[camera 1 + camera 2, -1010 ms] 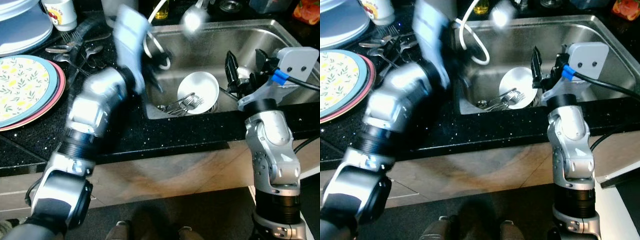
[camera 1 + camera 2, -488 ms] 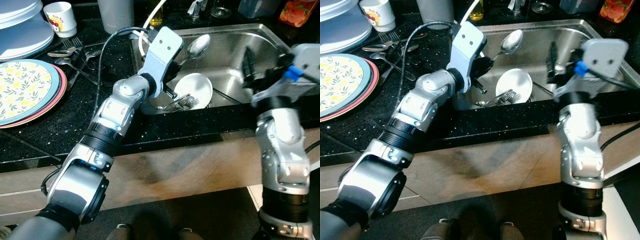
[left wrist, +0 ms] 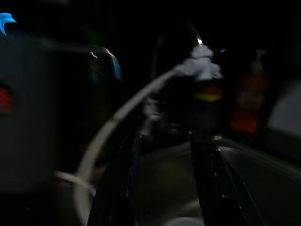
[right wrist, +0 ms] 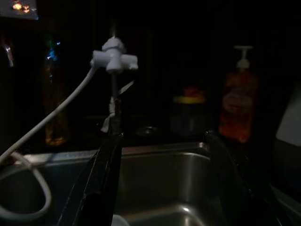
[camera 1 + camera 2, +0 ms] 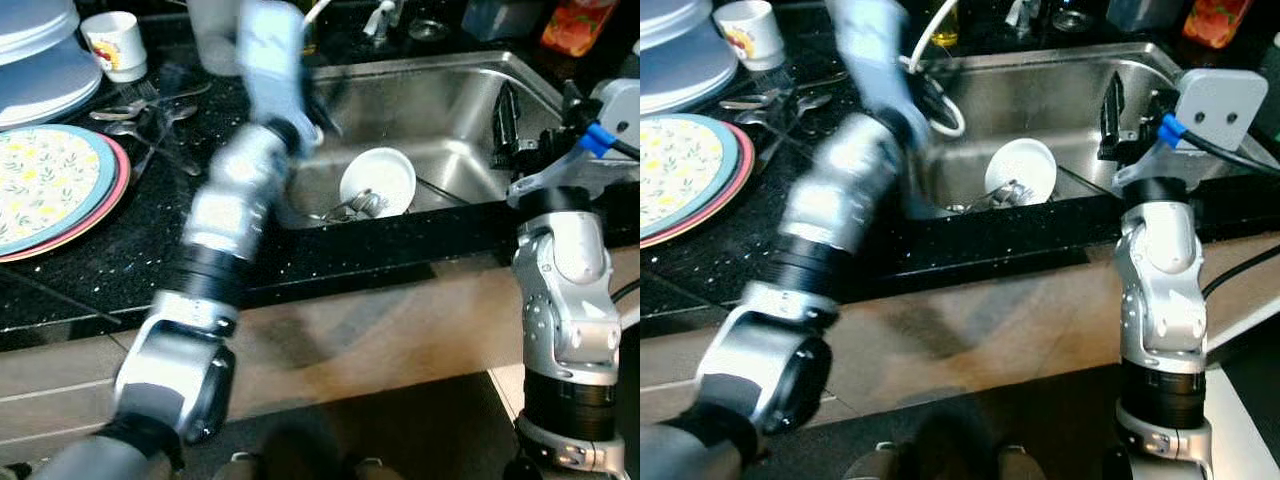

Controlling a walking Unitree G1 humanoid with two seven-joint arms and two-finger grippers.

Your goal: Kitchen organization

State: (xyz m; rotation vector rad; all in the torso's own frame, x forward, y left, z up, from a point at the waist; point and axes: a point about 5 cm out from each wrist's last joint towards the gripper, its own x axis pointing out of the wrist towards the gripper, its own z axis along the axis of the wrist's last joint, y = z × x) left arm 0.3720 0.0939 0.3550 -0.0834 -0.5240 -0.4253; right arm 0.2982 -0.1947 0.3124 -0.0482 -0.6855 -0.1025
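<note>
Left eye view: from the left, a stack of round patterned plates (image 5: 45,190) on the black speckled counter (image 5: 120,260); behind them a small white printed mug (image 5: 112,44) and a scatter of loose metal spoons and forks (image 5: 150,108). Next, the left arm, motion-blurred, its left gripper (image 5: 305,110) over the far-left corner of the stainless steel sink (image 5: 450,100); fingers too smeared here, but the left wrist view shows two dark fingers set apart with nothing legible between them.

In the sink: a white bowl (image 5: 377,182) tipped on its side, with a tangle of metal cutlery (image 5: 345,208) touching its lower rim. A white hose (image 5: 940,110) loops over the sink's left edge.

Far right: right gripper (image 5: 535,125) above the sink's right rim, fingers spread, empty, well apart from the bowl.

Judgement: the job looks to be clearing sink cutlery across to the counter pile. To do it well, pick one piece free of the tangle, avoid the hose, and lift clear of the sink edge. Bowl and cutlery lie just beside and below the left gripper.
</note>
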